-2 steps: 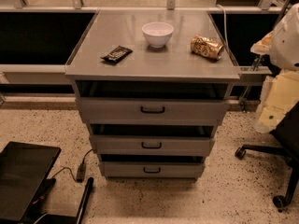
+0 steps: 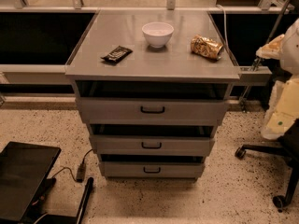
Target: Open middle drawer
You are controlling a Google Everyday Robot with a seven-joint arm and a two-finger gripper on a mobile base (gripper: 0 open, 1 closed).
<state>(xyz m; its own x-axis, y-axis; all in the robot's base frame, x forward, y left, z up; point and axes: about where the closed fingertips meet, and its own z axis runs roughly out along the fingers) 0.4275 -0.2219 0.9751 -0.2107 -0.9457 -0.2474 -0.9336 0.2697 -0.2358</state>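
Observation:
The grey cabinet has three drawers alike. The middle drawer (image 2: 152, 145) has a flat grey front and a small black loop handle (image 2: 151, 145) at its centre. It sits between the top drawer (image 2: 152, 110) and the lowest drawer (image 2: 152, 170). All three fronts sit slightly forward, with dark gaps above them. My gripper (image 2: 262, 55) is at the far right, at the end of the white arm (image 2: 286, 104). It is higher than the cabinet top and far from the middle drawer's handle.
On the cabinet top (image 2: 154, 59) are a white bowl (image 2: 157, 33), a dark snack bar (image 2: 116, 54) and a gold can on its side. A black chair base (image 2: 268, 153) stands at the right, and a black flat case (image 2: 23, 178) and a cable lie on the floor at the left.
The white arm at the right edge has shifted slightly to the right. The drawers and the things on top have not moved.

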